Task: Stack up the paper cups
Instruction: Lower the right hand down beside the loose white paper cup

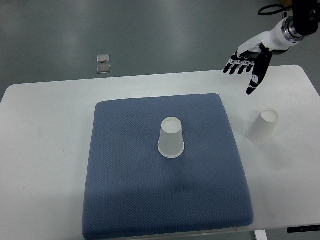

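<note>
Black-tipped fingers (pixel 239 65) are where I start: on my feed the right hand (pixel 250 64) has them spread and loosely extended, holding nothing and touching nothing, with the thumb pointing down toward the counter. White shell covers the back of that hand, and its forearm runs out of the picture at the upper right corner, so I cannot see the arm beyond the wrist. I see no left arm at all.

Below the hand, well apart from it, a white paper cup (pixel 263 127) stands upside down on the bare white counter (pixel 45 130), tilted a little from my steep view. Its tapered wall looks smooth and matte.

To the left, a second white paper cup of the same tapered shape (pixel 171 138) stands upside down near the middle of a dark blue square fabric mat (pixel 125 200) with a fine dimpled weave and rounded corners. The mat's front edge runs close to the bottom of the picture.

Beyond the counter's far edge, two small clear squarish pieces (pixel 103 64) lie on the grey floor (pixel 150 35); I cannot tell what they are.
</note>
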Motion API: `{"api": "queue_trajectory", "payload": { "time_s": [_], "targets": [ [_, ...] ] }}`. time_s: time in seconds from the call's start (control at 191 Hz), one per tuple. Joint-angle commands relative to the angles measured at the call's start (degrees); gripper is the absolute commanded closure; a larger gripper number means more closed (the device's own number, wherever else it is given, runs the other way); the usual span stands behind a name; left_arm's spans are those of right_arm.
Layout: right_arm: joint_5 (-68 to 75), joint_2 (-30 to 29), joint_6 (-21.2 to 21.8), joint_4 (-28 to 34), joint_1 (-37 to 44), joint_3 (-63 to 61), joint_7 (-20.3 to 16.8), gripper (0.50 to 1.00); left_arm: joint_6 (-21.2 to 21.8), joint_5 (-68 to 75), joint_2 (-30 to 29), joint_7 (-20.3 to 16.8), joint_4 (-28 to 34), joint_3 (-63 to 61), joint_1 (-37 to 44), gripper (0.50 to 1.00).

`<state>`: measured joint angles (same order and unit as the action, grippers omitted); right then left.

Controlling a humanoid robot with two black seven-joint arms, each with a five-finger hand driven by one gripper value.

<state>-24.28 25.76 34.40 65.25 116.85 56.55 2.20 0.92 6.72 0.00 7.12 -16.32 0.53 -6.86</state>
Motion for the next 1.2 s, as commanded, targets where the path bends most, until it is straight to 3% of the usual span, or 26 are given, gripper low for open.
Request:
{"api": "queue_trajectory", "payload": {
  "time_s": [0.0,0.173,0.45,1.194],
  "targets": [
    [-3.8,-3.7,0.6,6.0,8.0,7.0,-0.2,0.574,0.0,0.0,0.0,0.0,-0.2,0.0,0.0,0.5],
    [-4.2,-5.8,0.6,9.2,17.5,8.6,-0.2,0.574,-2.1,0.0,0.0,0.0,-0.6,0.0,0.0,0.5],
    [-4.2,-5.5,0.6,11.8,24.5,8.8,-0.3,0.572,-3.1,-0.1,0.0,0.0,-0.5,0.1,0.0,0.5],
    [-11.6,-2.5,0.6,8.4,10.7,8.8,-0.5,0.574,-2.2,0.0,0.0,-0.1,4.4,0.3,-0.3,0.5]
  ]
}}
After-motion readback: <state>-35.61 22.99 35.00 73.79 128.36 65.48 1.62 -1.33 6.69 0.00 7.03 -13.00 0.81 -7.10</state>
